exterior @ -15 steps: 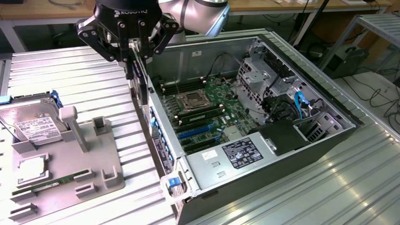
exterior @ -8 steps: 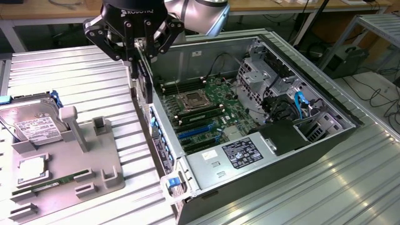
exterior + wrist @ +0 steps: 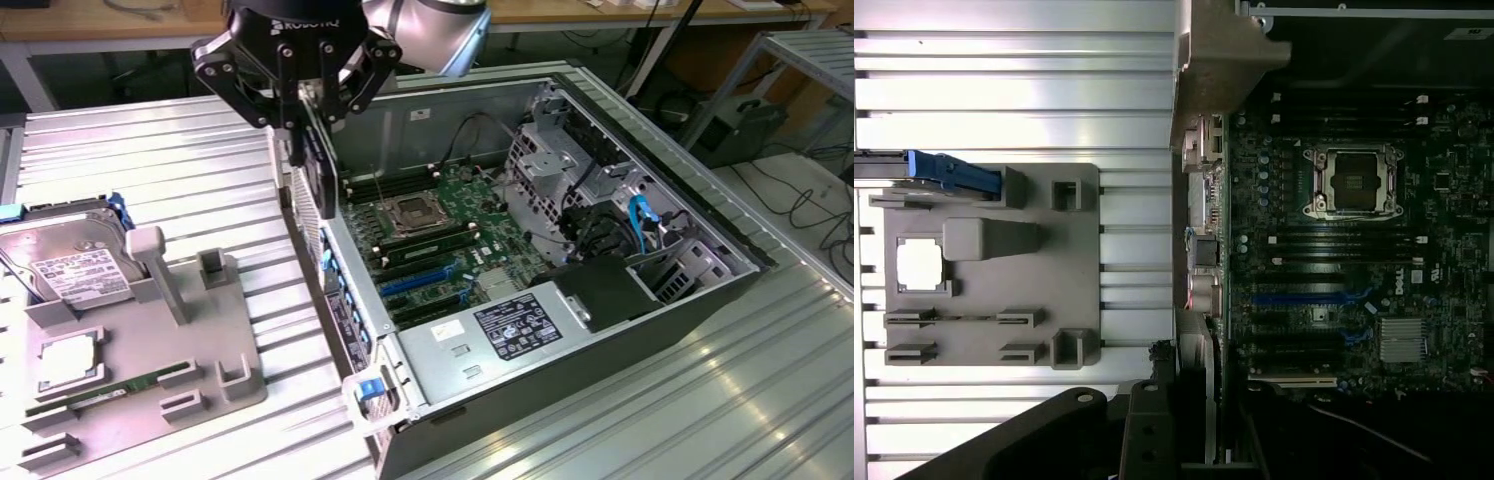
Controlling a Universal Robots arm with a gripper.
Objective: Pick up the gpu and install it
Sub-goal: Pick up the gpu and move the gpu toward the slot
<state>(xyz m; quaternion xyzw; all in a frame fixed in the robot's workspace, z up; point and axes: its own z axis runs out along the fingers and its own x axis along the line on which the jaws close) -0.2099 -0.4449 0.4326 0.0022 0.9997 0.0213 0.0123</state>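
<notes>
Gripping the gpu (image 3: 318,180) on edge, we are holding our gripper (image 3: 310,122) above the open computer case (image 3: 441,115), its fingers narrowed onto the card's upper edge. The card is hanging upright, close over the case's rear wall, beside the motherboard (image 3: 447,225) and its blue slots (image 3: 420,283); we cannot tell whether it is touching the wall. At the exterior view's left, the grey fixture (image 3: 187,340) is carrying the hard drive (image 3: 74,265) and the memory stick (image 3: 114,393), well apart from us.

gpu (image 3: 318,172): thin dark card, silvery bracket edge, hanging upright in gripper (image 3: 310,120), above case (image 3: 350,320) wall at the exterior view's left.
</notes>
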